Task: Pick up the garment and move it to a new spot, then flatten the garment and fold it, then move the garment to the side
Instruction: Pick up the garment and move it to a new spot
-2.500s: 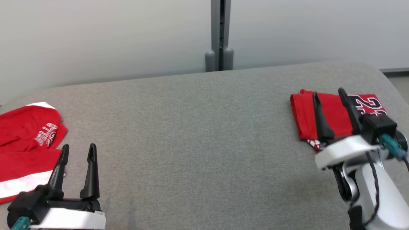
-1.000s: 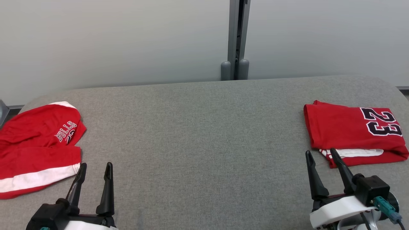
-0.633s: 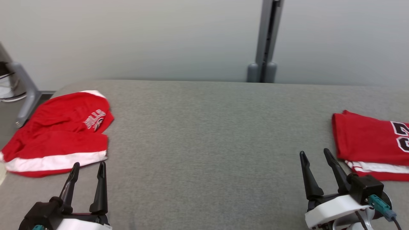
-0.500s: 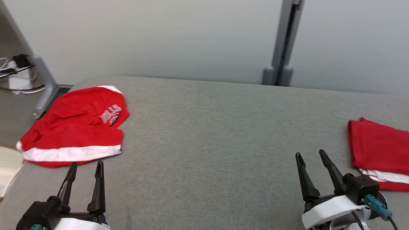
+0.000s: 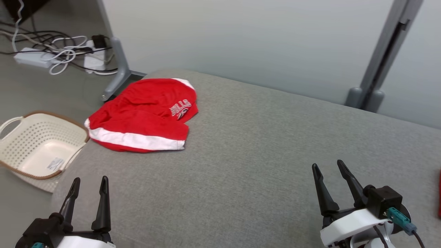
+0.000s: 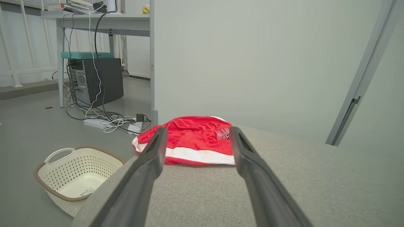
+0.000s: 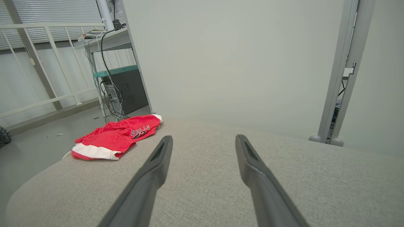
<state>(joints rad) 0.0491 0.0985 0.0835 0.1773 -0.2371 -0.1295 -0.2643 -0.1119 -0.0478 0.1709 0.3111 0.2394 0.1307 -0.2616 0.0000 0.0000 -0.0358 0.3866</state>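
Observation:
The garment (image 5: 144, 117), red shorts with a white hem band and lettering, lies crumpled at the far left end of the grey padded table (image 5: 248, 155). In the left wrist view the garment (image 6: 192, 143) shows straight ahead between the fingers; in the right wrist view the garment (image 7: 116, 137) sits off to the left. My left gripper (image 5: 89, 184) stands open at the lower left, well short of the shorts. At the lower right my right gripper (image 5: 329, 167) is open and empty above bare table.
A cream perforated basket (image 5: 38, 148) with a brown rim sits on the floor off the table's left end. Cables and a power strip (image 5: 34, 58) lie on the floor behind it. A grey post (image 5: 382, 62) stands against the wall. A red sliver (image 5: 439, 193) marks the right edge.
The head camera has swung left: the shorts now sit nearer the picture's middle, the basket and floor cables have appeared, and the folded red jersey has slid out at the right. Both grippers stay open.

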